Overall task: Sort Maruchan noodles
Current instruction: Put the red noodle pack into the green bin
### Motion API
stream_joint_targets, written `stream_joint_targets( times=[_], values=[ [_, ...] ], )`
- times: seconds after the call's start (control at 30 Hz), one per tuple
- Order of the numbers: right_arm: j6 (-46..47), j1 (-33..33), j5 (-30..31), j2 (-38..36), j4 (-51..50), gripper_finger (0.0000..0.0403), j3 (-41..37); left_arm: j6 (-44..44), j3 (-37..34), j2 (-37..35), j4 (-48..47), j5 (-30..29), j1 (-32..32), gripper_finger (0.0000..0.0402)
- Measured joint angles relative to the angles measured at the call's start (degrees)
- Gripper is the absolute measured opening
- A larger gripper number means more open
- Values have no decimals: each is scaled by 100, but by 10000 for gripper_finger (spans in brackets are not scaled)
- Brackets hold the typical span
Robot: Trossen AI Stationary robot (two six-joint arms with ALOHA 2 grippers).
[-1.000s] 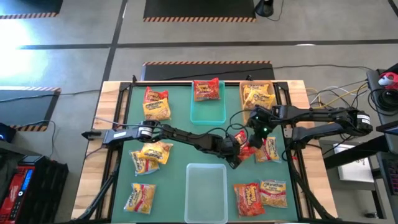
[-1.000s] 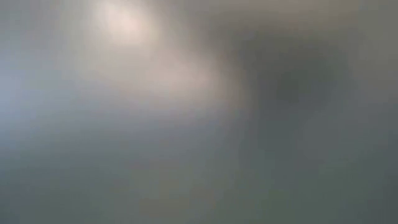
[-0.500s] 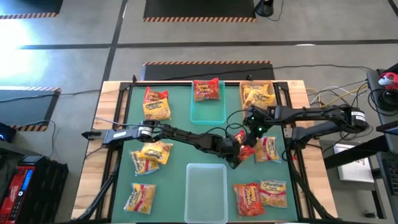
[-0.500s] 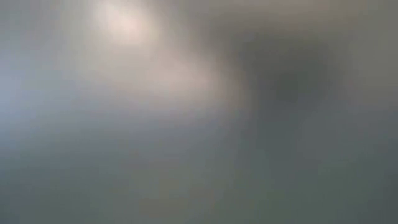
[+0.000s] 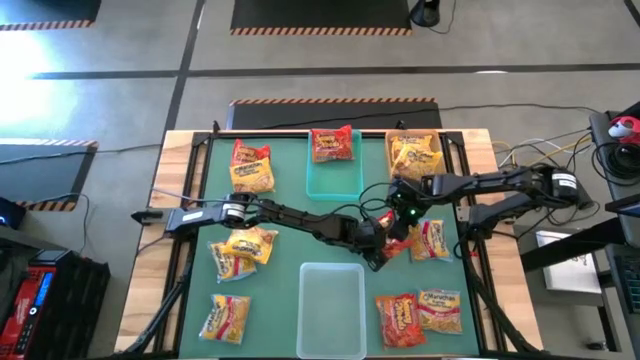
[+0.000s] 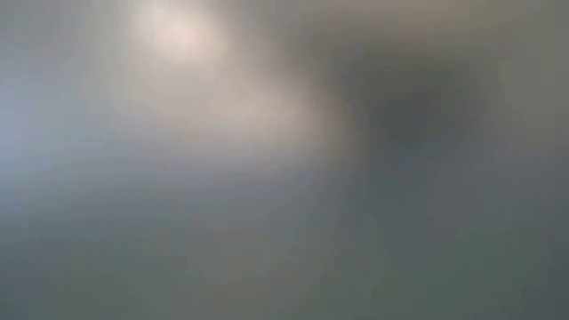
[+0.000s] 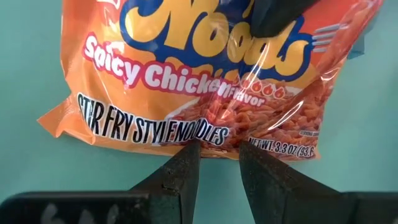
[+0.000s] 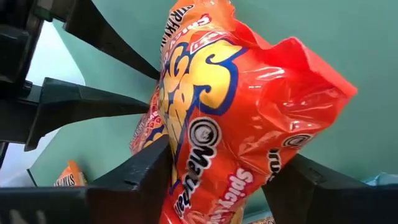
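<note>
Shifted leftward since a second ago, right hand (image 5: 398, 212), closing around crinkly orange-red Maruchan Spicy Chicken noodle packet (image 8: 230, 118) above green-matted counter (image 5: 285, 185) centre-right. Beside it, left hand (image 7: 216, 163), fingers slightly parted around packet's bottom edge, not clenched. Near by: teal rectangular bin (image 5: 334, 174), clear plastic bin (image 5: 332, 308). Scattered around, other yellow and red packets. Low view blurred, nothing readable.
</note>
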Motion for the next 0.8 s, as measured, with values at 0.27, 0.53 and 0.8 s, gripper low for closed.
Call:
stream_joint_targets(
  times=[0.27,0.53,0.8],
  values=[
    [-53,9,-123,-121,-38,114,-2,83,9,-240,-820,-138,-80,99],
    [-72,9,-281,-244,-13,47,-4,54,-44,-604,-2105,-737,-103,99],
    [-64,4,-237,-532,92,34,25,-202,-734,-1137,-2655,-928,-227,99]
  ],
)
